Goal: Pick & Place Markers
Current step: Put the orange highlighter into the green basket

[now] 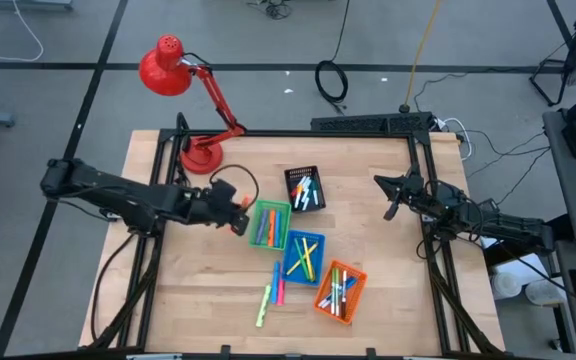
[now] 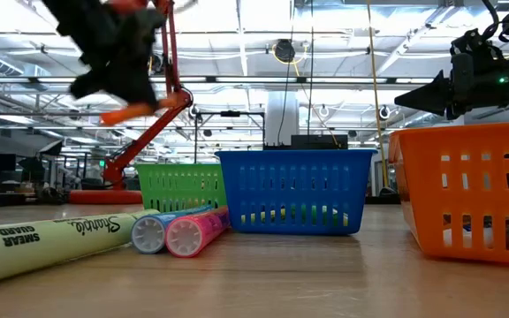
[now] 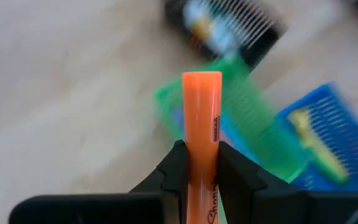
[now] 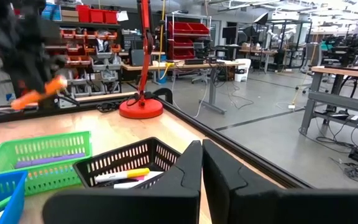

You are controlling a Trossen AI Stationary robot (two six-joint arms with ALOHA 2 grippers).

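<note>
Fingers of the left gripper [image 3: 199, 163] pinch an orange marker [image 3: 201, 118], which we see standing out past the fingertips in the left wrist view. From above, we place that left gripper [image 1: 236, 213] above the bench [image 1: 168, 300], just beside the green basket [image 1: 271, 224] on its lamp side, with the orange marker [image 1: 239, 207] held off the wood. In the low view the same marker [image 2: 127, 112] hangs in the air beneath the dark arm, well above the bench surface.

We find more markers in the baskets: several lie in the green basket, yellow and others in the blue basket [image 1: 302, 256], a mixed lot in the orange basket [image 1: 340, 291], and a few in the black basket [image 1: 305, 188]. Three loose markers [image 1: 272, 296], yellow-green, blue and pink, lie on the bench near the blue basket's front edge; in the low view they show as a yellow highlighter [image 2: 51, 243] beside a blue and a pink one [image 2: 194, 232].

We see the right gripper [image 1: 392, 208] waiting over the bench's right side, well apart from the baskets, its fingers [image 4: 219, 168] pressed together on nothing. A red lamp [image 1: 183, 75] stands at the far left corner.
</note>
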